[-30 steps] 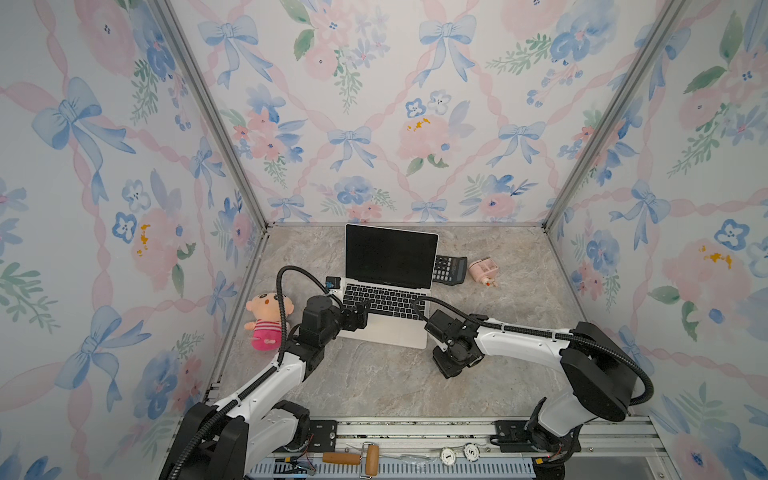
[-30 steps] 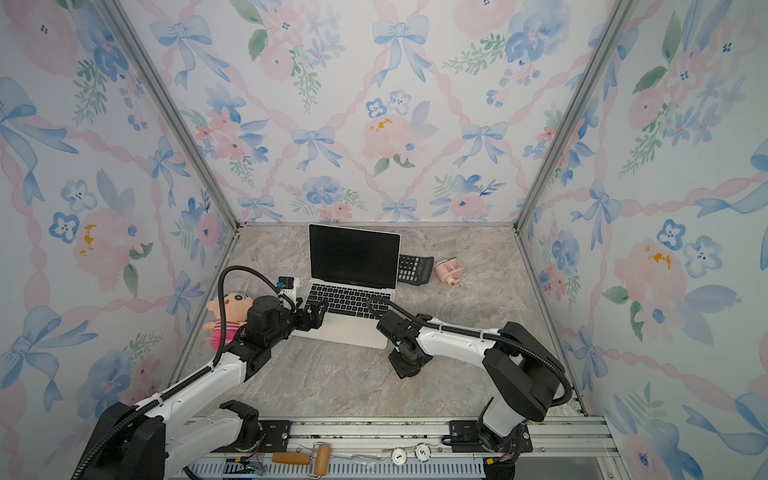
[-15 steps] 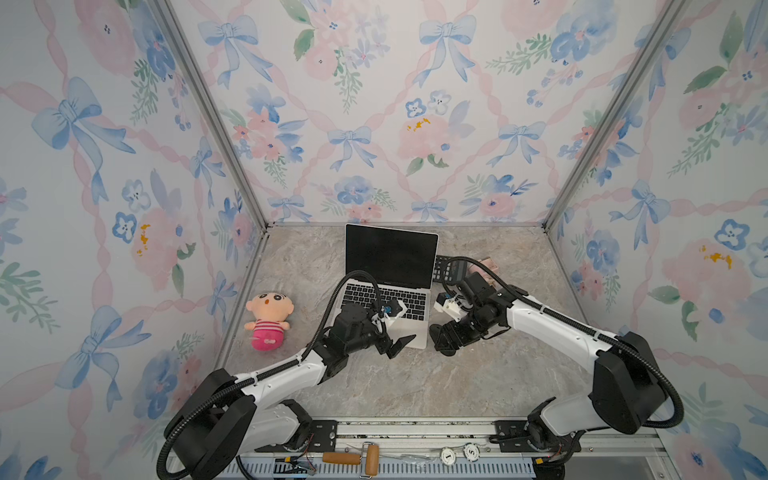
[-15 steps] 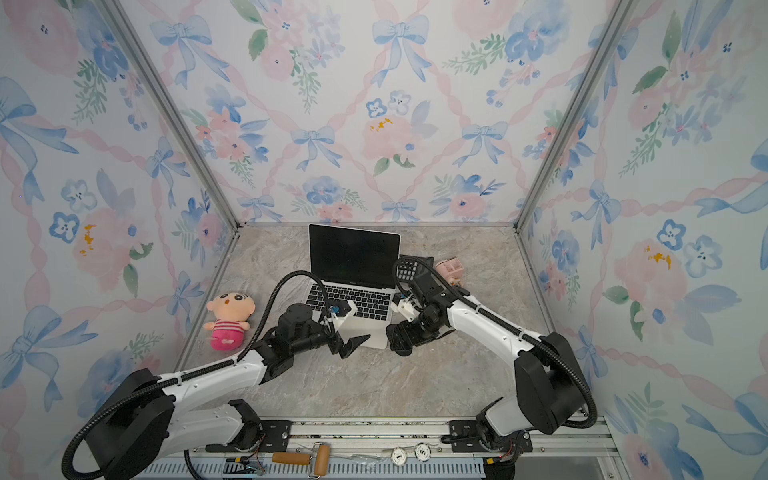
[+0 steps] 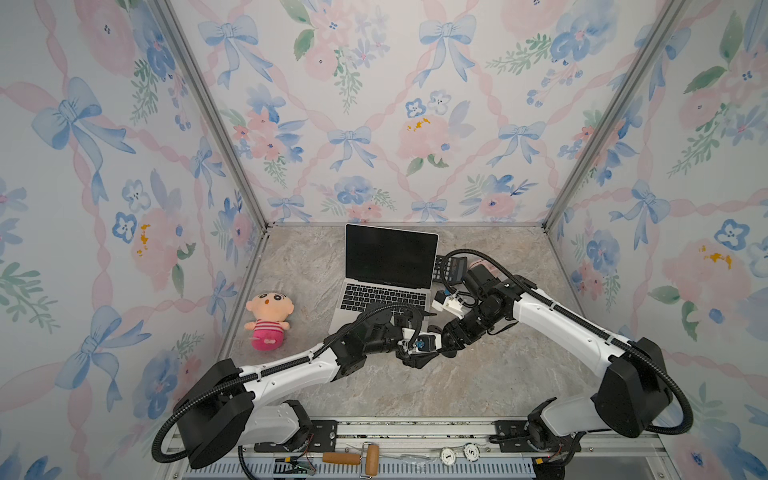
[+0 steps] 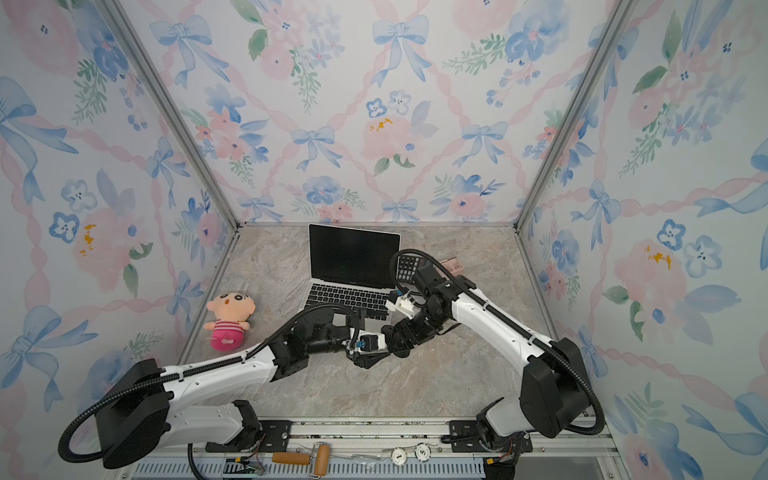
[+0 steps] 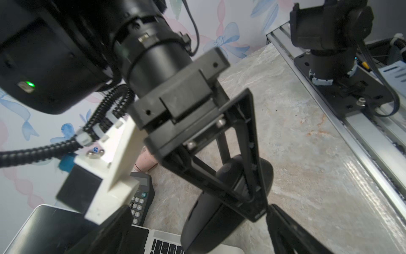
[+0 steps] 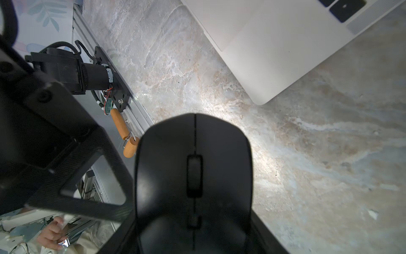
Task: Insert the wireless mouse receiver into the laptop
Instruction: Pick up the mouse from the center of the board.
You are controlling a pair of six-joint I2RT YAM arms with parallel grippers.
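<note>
Currently the right gripper (image 8: 195,239) is clamped on the black mouse (image 8: 193,176), one finger on each long side. It sits just off the near right corner of the laptop (image 5: 390,257), seemingly clear of the table (image 5: 478,382). Left gripper (image 7: 198,207) is spread wide and holds nothing. Its fingers (image 7: 285,231) sit either side of the mouse and the right gripper's tip. Whether they touch: cannot tell.

Receiver: not discernible in any view, so its place relative to either set of fingers can't be told. Laptop sits centre-far on the table, lid up, screen dark.

View differences:
- Right wrist view shows the mouse's top, wheel and buttons facing the camera. It also shows the laptop's bare near corner and a wooden roller (image 8: 123,134) on the near rail.
- Left wrist view shows the mouse side-on behind the right gripper's triangular finger, with the calculator (image 7: 140,198) beside the laptop's right edge.
- Both top views show only a black cluster where the grippers meet, and the mouse is hardly separable there. They alone show the doll (image 5: 269,318), left of the laptop and well apart.

Versus a second ago: left gripper was at the laptop's left edge and right gripper was low, near right of the laptop. Both have since converged. Left fingers have spread slightly further. Laptop and doll unmoved.
</note>
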